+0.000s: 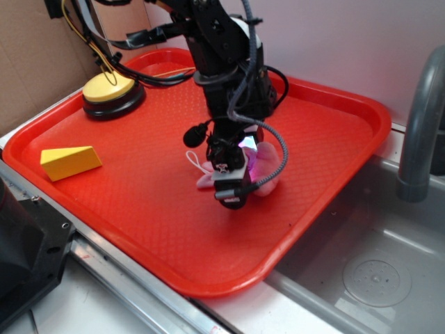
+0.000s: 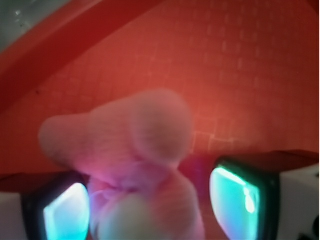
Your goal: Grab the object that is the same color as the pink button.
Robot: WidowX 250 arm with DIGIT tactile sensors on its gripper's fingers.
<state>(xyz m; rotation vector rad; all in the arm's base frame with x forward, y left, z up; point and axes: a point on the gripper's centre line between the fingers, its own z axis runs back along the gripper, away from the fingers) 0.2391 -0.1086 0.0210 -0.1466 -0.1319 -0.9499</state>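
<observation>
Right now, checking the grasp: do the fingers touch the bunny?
Cannot tell. Wrist view shows bunny between the fingers, but blur hides contact.

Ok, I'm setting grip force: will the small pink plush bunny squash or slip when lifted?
The small pink plush bunny looks soft and fuzzy, so it will probably squash rather than slip. Its long ears likely flop. Sitting between the pincer pads, it seems light, so gentle force should do.
</observation>
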